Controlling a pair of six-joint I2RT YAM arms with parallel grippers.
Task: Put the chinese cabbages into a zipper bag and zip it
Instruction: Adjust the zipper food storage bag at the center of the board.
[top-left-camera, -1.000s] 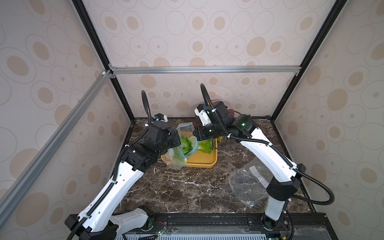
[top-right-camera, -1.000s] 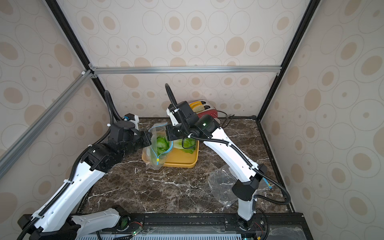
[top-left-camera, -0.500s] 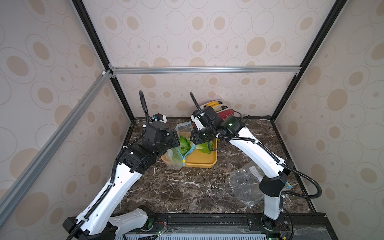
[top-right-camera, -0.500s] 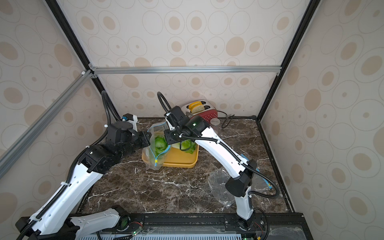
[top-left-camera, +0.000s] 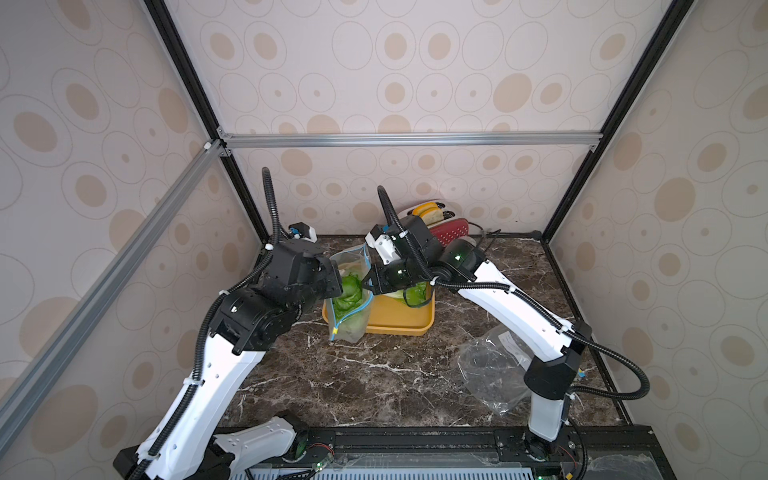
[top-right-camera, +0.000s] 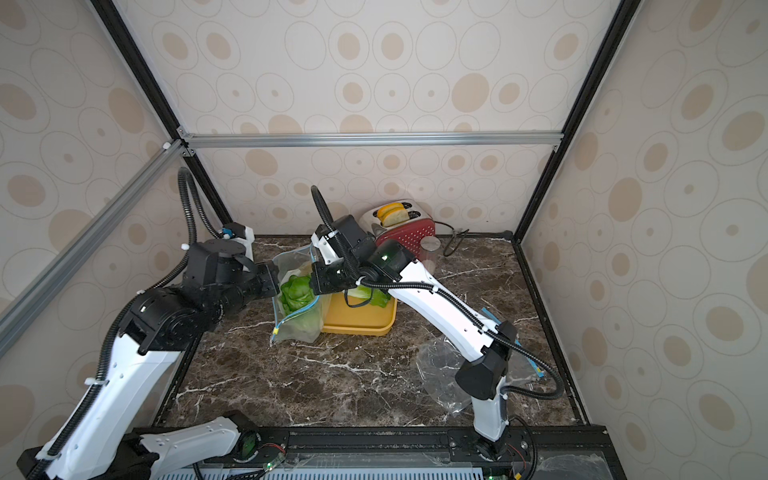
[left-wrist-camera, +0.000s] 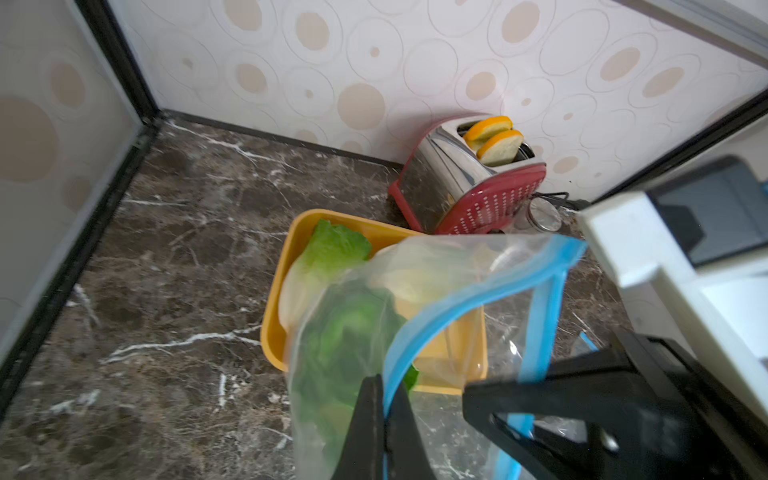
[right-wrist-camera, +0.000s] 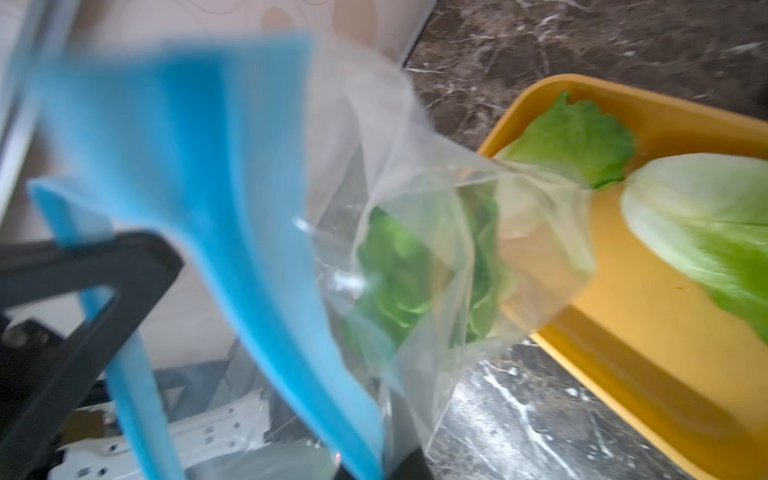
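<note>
- The left tool (left-wrist-camera: 384, 403) has its jaws closed flat on the blue zip strip at one side of the mouth of the zipper bag (left-wrist-camera: 436, 266). The left wrist view shows this grip plainly.
- The right tool (top-left-camera: 368, 286) is closed. Its black fingers (right-wrist-camera: 104, 270) sit against the blue strip on the opposite side of the mouth, and it appears to pinch that strip. The right wrist view is blurred at that spot.
- The zipper bag hangs upright between the two tools with its mouth spread open and facing up. In both top views its lower end hangs in the air, over the left part of the yellow tray (top-left-camera: 386, 330).
- In the bag, green cabbage (top-right-camera: 297, 293) fills the middle, with paler leaf below it. The number of heads inside cannot be told.
- In the tray, the right wrist view shows one head (right-wrist-camera: 706, 232) lying clear on the tray floor with its pale base toward the bag. The green leaf tip (right-wrist-camera: 577, 141) of another sits just beside the bag wall, partly behind the plastic.
- A red and steel toaster (top-right-camera: 407, 237) stands at the back wall behind the tray, with two bread slices (top-right-camera: 392, 212) in its slots.
- A loose clear plastic bag (top-left-camera: 490, 370) lies crumpled on the surface near the base of the right arm, well apart from the tray.
</note>
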